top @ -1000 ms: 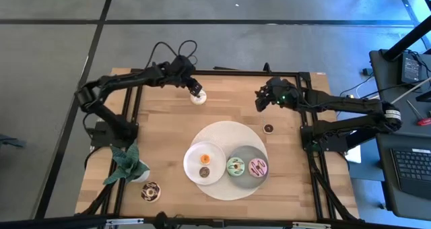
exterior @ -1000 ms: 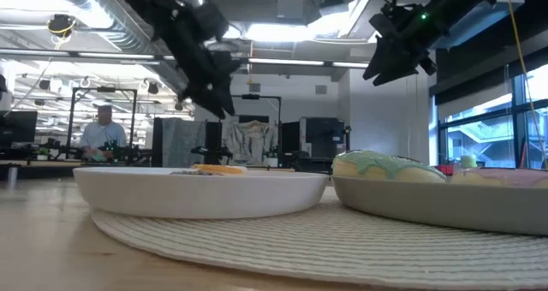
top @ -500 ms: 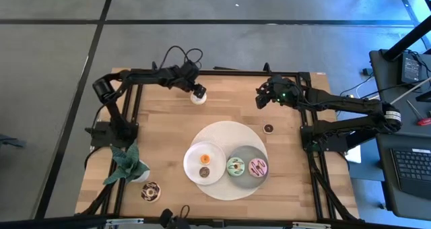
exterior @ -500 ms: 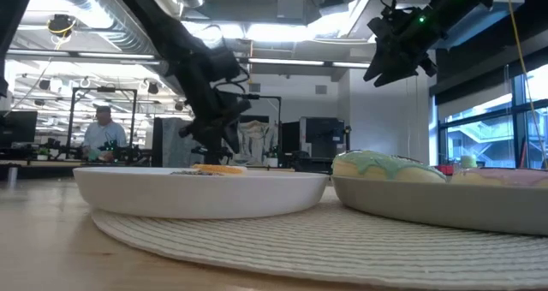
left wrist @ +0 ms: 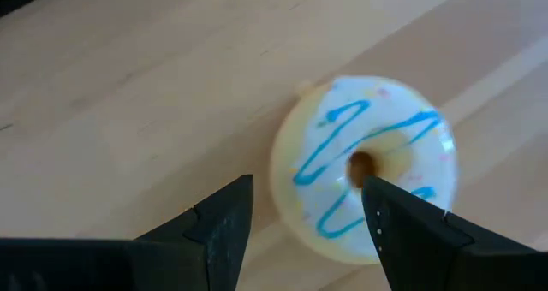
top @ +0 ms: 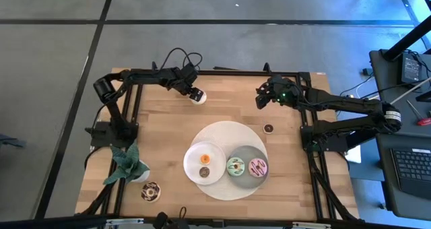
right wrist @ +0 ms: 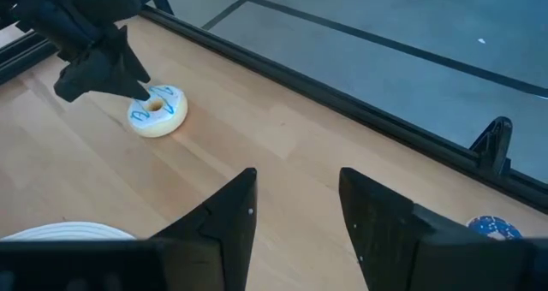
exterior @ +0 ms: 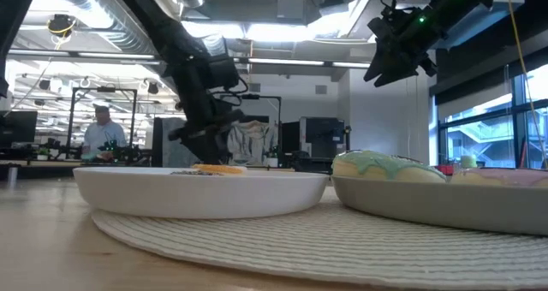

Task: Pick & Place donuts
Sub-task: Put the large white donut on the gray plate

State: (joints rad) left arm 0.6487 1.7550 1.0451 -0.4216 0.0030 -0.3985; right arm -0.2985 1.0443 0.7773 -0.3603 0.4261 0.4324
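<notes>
A white donut with blue zigzag icing [left wrist: 364, 167] lies flat on the wooden table at the far side [top: 199, 97]. My left gripper [left wrist: 308, 188] is open and low over it [top: 194, 93], pointing down. One finger [left wrist: 402, 231] stands over the donut's hole and the other [left wrist: 224, 222] stands outside its rim. My right gripper [right wrist: 298, 175] is open and empty, raised above the table's far right [top: 259, 101]. A green donut [top: 235, 166] and a pink donut [top: 258, 167] lie on the grey plate [top: 248, 153]. My left gripper comes at the white donut from above. One fingertip is at the hole [right wrist: 154, 105] and the other is beside the outer rim. I cannot tell whether either finger touches the donut, which lies flat on the table.
A white plate [top: 192, 163] holds an orange mini [top: 204, 160] and a brown mini [top: 204, 172]. Both plates sit on a round mat [top: 229, 131]. A brown mini [top: 269, 128] lies right of the mat. A sprinkled chocolate donut [top: 150, 191] lies by the leafy plant [top: 126, 165] at the near left.
My left gripper has gone down onto the white donut, and its elbow has moved in toward the table. The donut has stayed where it was.
</notes>
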